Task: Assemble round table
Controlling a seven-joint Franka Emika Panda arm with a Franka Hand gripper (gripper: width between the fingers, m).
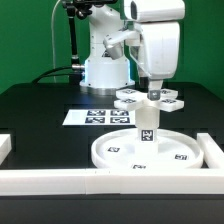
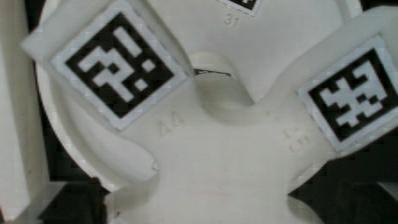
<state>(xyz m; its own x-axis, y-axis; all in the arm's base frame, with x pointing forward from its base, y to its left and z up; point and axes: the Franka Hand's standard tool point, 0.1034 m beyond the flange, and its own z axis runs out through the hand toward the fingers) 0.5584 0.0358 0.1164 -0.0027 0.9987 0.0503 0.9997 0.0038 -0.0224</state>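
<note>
We see the round disc (image 1: 140, 152) lying flat on the black table (image 1: 40, 105), near the camera and just behind the white border wall (image 1: 110, 183) that runs along the near edge. The short post (image 1: 147, 125) stands upright on the middle of the disc. The cross-shaped piece (image 1: 148, 97) sits on top of the post, its tagged arms spreading out to all sides. The gripper (image 1: 153, 92) hangs straight above it, fingers reaching down to the centre of the cross; it is open and does not grip the piece. The marker board (image 1: 97, 116) lies flat farther back, to the exterior view's left of the post. In the wrist view the cross-shaped piece (image 2: 214, 110) fills the frame, with two tags (image 2: 121, 66) visible.
</note>
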